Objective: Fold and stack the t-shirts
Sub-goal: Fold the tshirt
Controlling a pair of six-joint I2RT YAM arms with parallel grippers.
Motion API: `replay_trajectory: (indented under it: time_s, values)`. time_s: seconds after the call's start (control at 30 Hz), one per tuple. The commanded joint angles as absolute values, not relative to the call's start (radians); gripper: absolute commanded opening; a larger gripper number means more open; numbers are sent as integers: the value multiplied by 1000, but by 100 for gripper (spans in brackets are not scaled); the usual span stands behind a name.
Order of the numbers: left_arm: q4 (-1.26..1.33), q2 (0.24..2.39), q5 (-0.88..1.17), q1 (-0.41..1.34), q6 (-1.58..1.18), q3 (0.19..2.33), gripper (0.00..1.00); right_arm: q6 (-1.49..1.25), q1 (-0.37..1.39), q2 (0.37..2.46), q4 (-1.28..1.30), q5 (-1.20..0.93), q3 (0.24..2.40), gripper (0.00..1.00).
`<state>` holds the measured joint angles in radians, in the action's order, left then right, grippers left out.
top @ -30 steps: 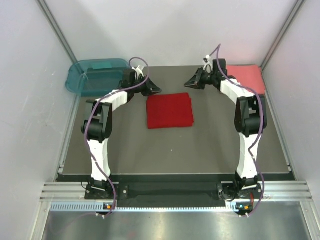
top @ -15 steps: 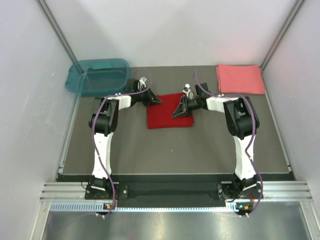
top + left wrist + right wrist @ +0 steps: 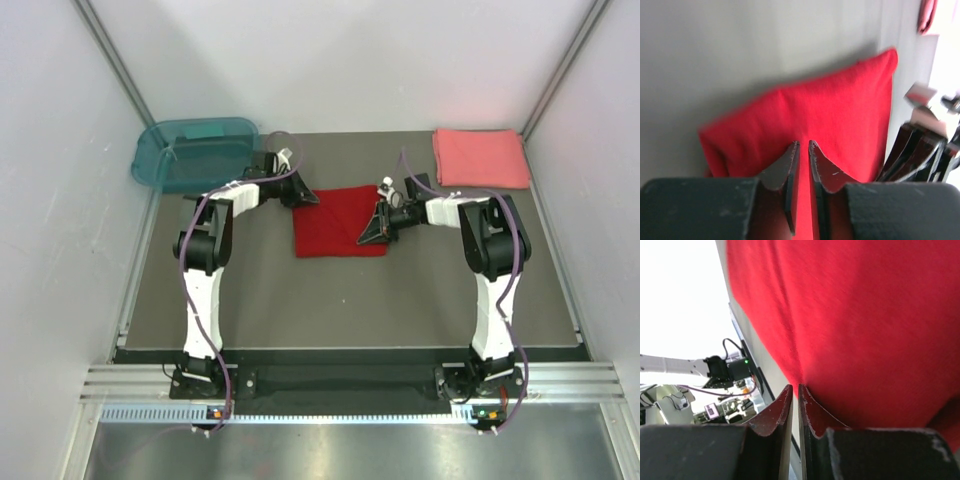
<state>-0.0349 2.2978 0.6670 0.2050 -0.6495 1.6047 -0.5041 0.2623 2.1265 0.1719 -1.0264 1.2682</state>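
1. Brought the right gripper [image 3: 366, 236] away from just behind the red shirt's far right corner and across to the right edge of the deep red shirt [image 3: 335, 225], near its front corner. Left the coral-pink shirt [image 3: 480, 158] uncovered at the far right of the table as a neat folded rectangle.
2. Shifted the left gripper [image 3: 306, 197] only slightly, from beside the teal tub [image 3: 195, 150] down to the red shirt's far left corner.
3. Points, most likely, to folding finished on both shirts and stacking still to come: one gripper on either side of the red square, shut and smoothing it flat. No stacking yet, with the two shirts lying well apart.
4. From the top view alone, cannot tell how either pair of jaws stands; only dark wedges against the cloth.
5. From the left wrist view, shows fingers [image 3: 790, 160] drawn nearly together with a thin slit between, and the red cloth spread just beyond the tips. Cannot tell whether any fabric is caught.
6. From the right wrist view, shows the same near-closed stance, tips meeting the shirt's edge where red gives way to grey table. Looks like only a press on the cloth, but cannot be sure there is none inside.
7. Also caught only by the left wrist view: a pink sliver of the coral-pink shirt at the top right corner, and the other gripper's dark fingers across the red cloth.
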Motion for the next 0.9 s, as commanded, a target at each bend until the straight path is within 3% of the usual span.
replay_trajectory:
  time_s: [0.0,0.2,0.37,0.6,0.87]
  values:
    - [-164,2122,624,247,-566,1565,19,-494,279,2049,181,-1040,1359,9]
    - [-86,2003,640,339,-659,1407,19,-583,333,2101,86,-1068,1390,9]
    - [128,1997,663,341,-790,1183,15,-609,333,2143,8,-1078,1344,9]
    - [82,2013,627,296,-701,1065,12,-516,279,2154,20,-1071,1211,10]
    - [-72,1890,647,265,-572,1003,13,-428,229,2077,132,-1017,1126,10]
